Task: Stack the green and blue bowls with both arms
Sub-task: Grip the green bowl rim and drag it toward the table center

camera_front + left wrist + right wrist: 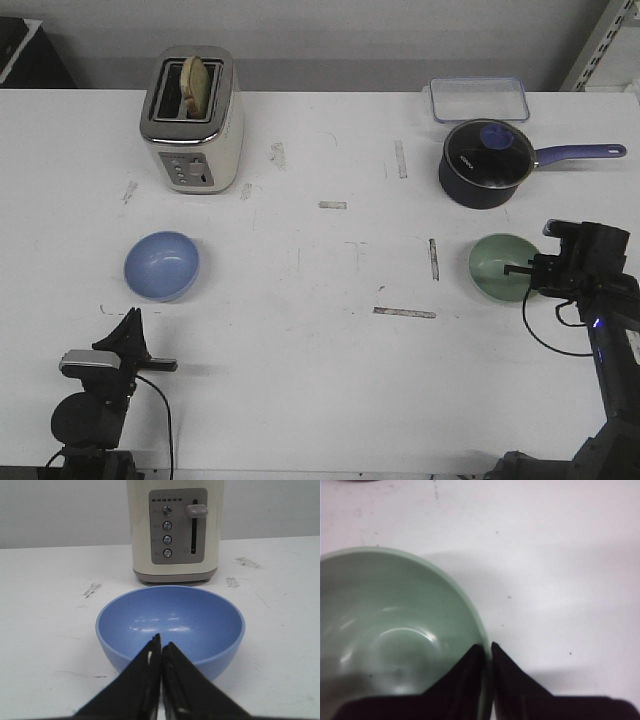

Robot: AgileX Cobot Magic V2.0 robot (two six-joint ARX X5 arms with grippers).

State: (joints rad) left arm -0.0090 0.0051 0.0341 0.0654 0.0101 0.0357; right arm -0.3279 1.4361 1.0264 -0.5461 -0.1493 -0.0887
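**Both end effectors at their bowls**

Nearest the camera, the left end effector (131,322) sits with fingers together, short of the blue bowl (161,266), which stands upright on the desk (300,390) before the toaster (192,120). Rightward, the right end effector (487,650) seems pinched on the upright green bowl's (390,635) rim.

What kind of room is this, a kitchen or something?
Probably a robot test lab set up like a kitchen, not a real one. A toaster with bread, a saucepan and two bowls sit on a scuffed white table with tape marks, and two black robot arms reach over it.
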